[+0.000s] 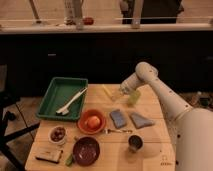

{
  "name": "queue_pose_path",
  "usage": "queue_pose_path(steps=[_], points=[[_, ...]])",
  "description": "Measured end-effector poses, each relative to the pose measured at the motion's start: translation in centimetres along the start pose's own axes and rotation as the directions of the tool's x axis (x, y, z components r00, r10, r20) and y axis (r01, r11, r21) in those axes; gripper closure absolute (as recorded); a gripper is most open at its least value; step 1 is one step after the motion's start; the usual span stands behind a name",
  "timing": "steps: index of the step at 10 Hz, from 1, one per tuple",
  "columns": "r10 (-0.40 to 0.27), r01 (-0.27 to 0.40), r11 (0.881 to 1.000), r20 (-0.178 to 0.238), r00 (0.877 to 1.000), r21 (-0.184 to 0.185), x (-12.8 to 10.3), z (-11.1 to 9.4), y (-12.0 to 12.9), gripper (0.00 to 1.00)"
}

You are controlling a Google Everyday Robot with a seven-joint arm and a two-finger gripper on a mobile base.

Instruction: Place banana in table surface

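Because the big light tan wooden plank worktop (117, 157) has many things on it, a good spot for the fruit is the bare strip just right of the flat green plastic tray (55, 92). A see-through yellow-green cup (133, 97) stands farther right of the tray. The small pale yellow, nearly straight banana (106, 91) is between the tray and that cup. It looks to be held up off the wood.

To do this step well, I think the gripper (120, 92) should let go softly. Then it should lift straight up, so the banana does not roll or get dragged. It should also keep off the cup.

The long white robot arm (162, 95) comes in from the side far from the tray. It bends at a round elbow, and its end points down and toward the tray. The gripper sits low between banana and cup, just beside the banana. It still holds the banana.
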Motion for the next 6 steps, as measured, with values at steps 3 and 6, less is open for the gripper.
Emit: queue_pose_path(steps=[3, 6], points=[[0.003, -0.003, 1.000, 0.004, 1.000, -0.002, 0.58, 0.33, -0.39, 0.94], [0.007, -0.007, 1.000, 0.009, 1.000, -0.005, 1.12, 0.50, -0.70, 0.93]])
